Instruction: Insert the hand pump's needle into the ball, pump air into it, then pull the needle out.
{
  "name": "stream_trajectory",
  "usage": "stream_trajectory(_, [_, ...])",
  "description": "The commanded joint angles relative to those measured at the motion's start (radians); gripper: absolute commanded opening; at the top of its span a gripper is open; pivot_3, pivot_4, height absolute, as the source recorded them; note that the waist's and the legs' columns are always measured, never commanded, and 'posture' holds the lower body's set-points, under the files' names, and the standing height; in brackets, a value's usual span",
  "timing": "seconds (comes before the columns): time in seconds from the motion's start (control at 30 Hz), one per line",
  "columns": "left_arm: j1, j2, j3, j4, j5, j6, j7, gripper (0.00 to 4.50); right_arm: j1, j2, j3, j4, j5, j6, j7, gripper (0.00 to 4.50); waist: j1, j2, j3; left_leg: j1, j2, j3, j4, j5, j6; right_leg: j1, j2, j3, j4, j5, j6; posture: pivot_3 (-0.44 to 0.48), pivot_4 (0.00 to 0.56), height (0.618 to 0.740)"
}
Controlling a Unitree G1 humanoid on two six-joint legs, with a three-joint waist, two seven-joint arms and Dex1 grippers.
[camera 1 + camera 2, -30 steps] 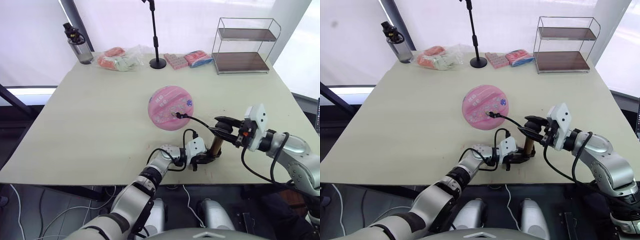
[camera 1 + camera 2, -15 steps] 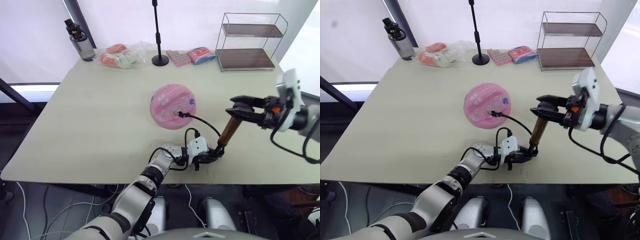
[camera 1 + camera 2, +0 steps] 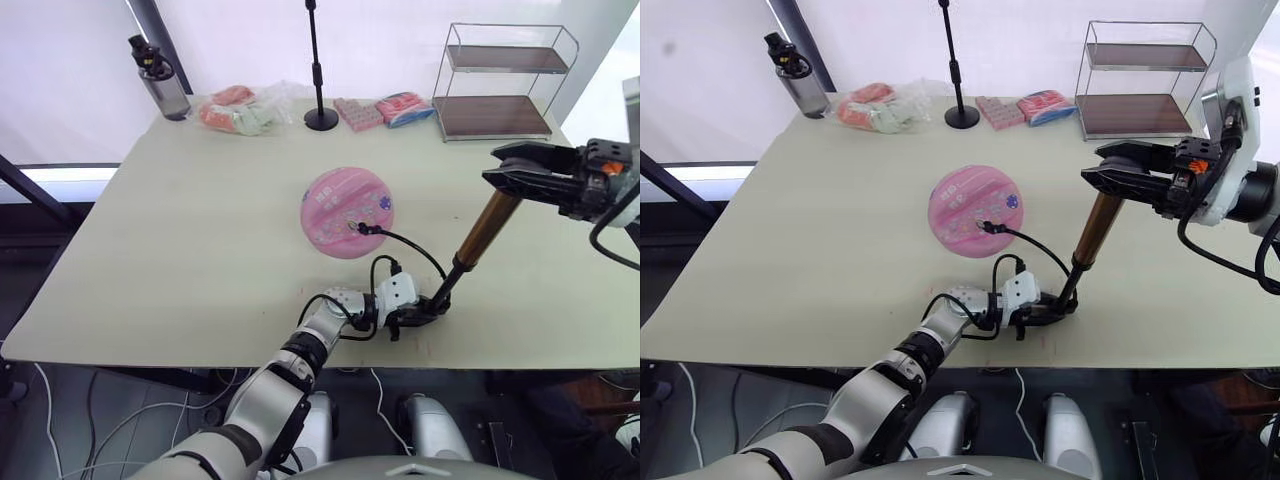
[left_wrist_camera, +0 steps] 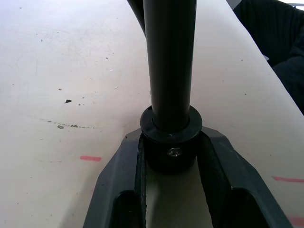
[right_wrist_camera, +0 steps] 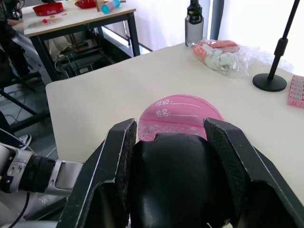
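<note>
The pink ball [image 3: 346, 213] lies mid-table. The needle's black fitting [image 3: 358, 228] sits against the ball's near side, its pin hidden inside. A thin black hose [image 3: 410, 250] curves from there to the hand pump's foot. My left gripper [image 3: 425, 310] is shut on the pump's black bottom cap [image 4: 171, 147], which rests on the table. The gold barrel [image 3: 485, 226] is raised and tilted, with a black rod [image 3: 445, 285] bared below it. My right gripper [image 3: 505, 175] is shut on the black handle [image 5: 178, 180] at the top.
Along the far edge stand a water bottle [image 3: 160, 80], a clear bag of pink packets [image 3: 240, 112], a black stand [image 3: 320, 120], two pink packs [image 3: 385, 110] and a wire shelf [image 3: 500, 85]. The table's near edge runs just behind my left gripper.
My right gripper has risen up and to the right with the handle, drawing the gold barrel up and baring the black rod. The left gripper has kept the base down.
</note>
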Motion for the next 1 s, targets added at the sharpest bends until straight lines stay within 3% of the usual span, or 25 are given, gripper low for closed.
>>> stream_trajectory(0.03, [0.044,0.027,-0.019,0.069,0.04,0.041,0.001,1.07,0.113,0.029,0.041,-0.051,-0.108,-0.066,0.018,1.83,-0.001,-0.002,-0.002,0.001,0.0,0.0,0.0,0.0,0.0,0.001,0.0,0.0,0.0,0.0,0.001,0.0,0.15,0.731])
stream_trajectory(0.23, [0.047,0.026,-0.022,0.065,0.04,0.041,0.004,1.07,0.208,0.141,0.166,-0.044,-0.239,-0.18,0.016,1.83,-0.006,-0.003,-0.004,0.004,0.002,0.001,0.001,0.0,0.0,0.002,0.001,0.0,0.001,0.0,0.0,0.0,0.15,0.731])
stream_trajectory(0.4, [0.048,0.028,-0.02,0.063,0.038,0.042,0.005,1.07,0.31,0.252,0.322,0.042,-0.447,-0.328,0.006,1.83,-0.005,-0.004,-0.008,0.004,0.002,0.0,0.0,0.0,0.0,0.002,0.003,0.0,0.001,0.0,0.0,0.0,0.15,0.731])
stream_trajectory(0.63, [0.052,0.028,-0.02,0.056,0.037,0.045,0.008,1.07,0.371,0.324,0.407,0.162,-0.631,-0.491,0.01,1.83,-0.008,-0.004,-0.014,0.007,0.003,0.0,0.0,0.0,0.0,0.003,0.004,0.0,0.001,0.0,0.0,0.0,0.15,0.731])
stream_trajectory(0.8, [0.051,0.032,-0.019,0.057,0.037,0.046,0.007,1.07,0.351,0.314,0.325,0.085,-0.54,-0.438,0.03,1.83,-0.007,-0.007,-0.016,0.007,0.004,0.0,0.0,0.0,0.0,0.004,0.004,0.0,0.001,0.0,0.0,0.0,0.15,0.731])
stream_trajectory(1.0, [0.051,0.03,-0.021,0.059,0.037,0.044,0.006,1.07,0.223,0.225,0.141,-0.002,-0.331,-0.288,0.046,1.83,-0.002,-0.003,-0.009,0.004,0.003,0.0,0.0,0.0,0.0,0.002,0.003,0.0,0.001,0.0,0.0,0.0,0.15,0.731])
